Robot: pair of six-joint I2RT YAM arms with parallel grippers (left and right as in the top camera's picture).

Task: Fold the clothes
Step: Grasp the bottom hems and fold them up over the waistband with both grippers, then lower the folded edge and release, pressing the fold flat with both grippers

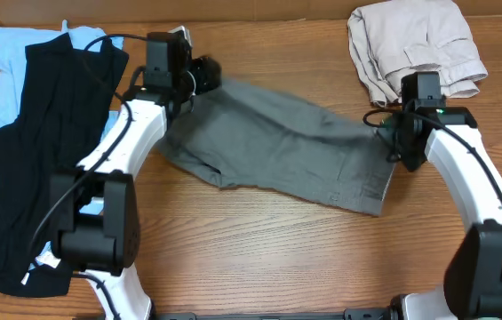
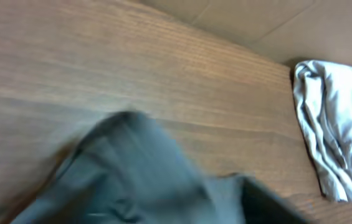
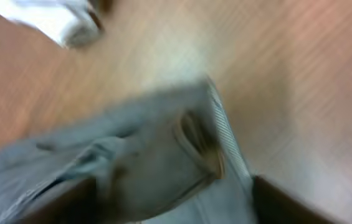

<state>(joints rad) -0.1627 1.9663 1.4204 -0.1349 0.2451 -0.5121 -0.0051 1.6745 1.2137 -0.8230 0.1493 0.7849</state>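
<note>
Overhead: grey-brown shorts [image 1: 277, 147] lie spread at centre; left gripper [image 1: 203, 75] over their far-left end, right gripper [image 1: 390, 147] at the waistband end (jaws of both: cannot tell).
Left wrist: the shorts [image 2: 334, 124], blurred.
Right wrist: pale waistband lining [image 3: 225, 134].

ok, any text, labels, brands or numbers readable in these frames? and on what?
No readable text in any view.
A small white patch, maybe a tag, at the lower edge of the black garment: too small to read.
On the shorts and the beige trousers: no print visible from overhead; both wrist views are too blurred to tell.
</note>
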